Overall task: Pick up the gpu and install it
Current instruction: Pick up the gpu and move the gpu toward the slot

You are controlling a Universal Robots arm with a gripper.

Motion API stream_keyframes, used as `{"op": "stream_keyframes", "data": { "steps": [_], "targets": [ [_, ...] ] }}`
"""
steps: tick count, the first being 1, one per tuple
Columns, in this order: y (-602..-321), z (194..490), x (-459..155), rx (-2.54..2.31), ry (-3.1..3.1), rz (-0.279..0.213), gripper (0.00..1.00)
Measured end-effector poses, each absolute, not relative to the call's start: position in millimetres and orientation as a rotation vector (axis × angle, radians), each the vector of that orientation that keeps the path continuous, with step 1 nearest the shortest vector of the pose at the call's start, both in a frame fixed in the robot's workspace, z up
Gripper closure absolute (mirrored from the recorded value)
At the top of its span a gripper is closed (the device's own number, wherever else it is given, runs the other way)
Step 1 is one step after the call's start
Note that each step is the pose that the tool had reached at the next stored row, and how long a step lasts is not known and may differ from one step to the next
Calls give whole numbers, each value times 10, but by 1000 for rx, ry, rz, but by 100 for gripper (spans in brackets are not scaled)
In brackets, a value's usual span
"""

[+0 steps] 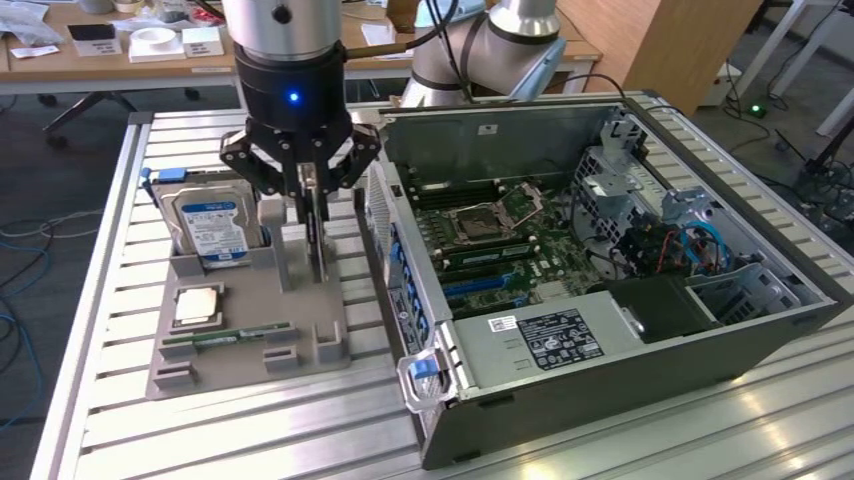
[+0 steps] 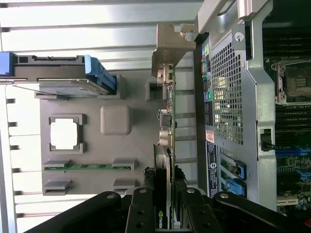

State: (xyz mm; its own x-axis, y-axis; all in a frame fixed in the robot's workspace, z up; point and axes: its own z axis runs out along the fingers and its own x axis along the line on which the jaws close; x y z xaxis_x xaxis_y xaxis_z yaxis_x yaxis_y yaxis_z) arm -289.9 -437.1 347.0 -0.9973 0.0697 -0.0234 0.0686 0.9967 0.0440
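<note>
One narrow grip carried the risk: the end effector (image 1: 316, 215) was clamped on the top edge of the gpu (image 1: 318, 255), which hung clear of the grey fixture (image 1: 254, 345) just beside the open computer case (image 1: 641, 350). An off-centre hold could tilt the card and snag its bracket (image 2: 170, 46) on the case wall. The slatted metal surface (image 1: 200, 440) stood in an office; wooden desks (image 1: 80, 70) lay behind.

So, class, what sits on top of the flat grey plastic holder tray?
A silver hard drive standing upright, a square pale processor chip, and a thin green memory stick. The dark edge-on gpu card hangs above the tray. The black gripper covers the card's top edge.
</note>
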Motion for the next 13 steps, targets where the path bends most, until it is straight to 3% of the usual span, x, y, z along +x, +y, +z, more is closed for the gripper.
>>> {"op": "stream_keyframes", "data": {
  "steps": [13],
  "targets": [
    [-4370,3695,-2899,108,3114,67,74]
  ]
}}
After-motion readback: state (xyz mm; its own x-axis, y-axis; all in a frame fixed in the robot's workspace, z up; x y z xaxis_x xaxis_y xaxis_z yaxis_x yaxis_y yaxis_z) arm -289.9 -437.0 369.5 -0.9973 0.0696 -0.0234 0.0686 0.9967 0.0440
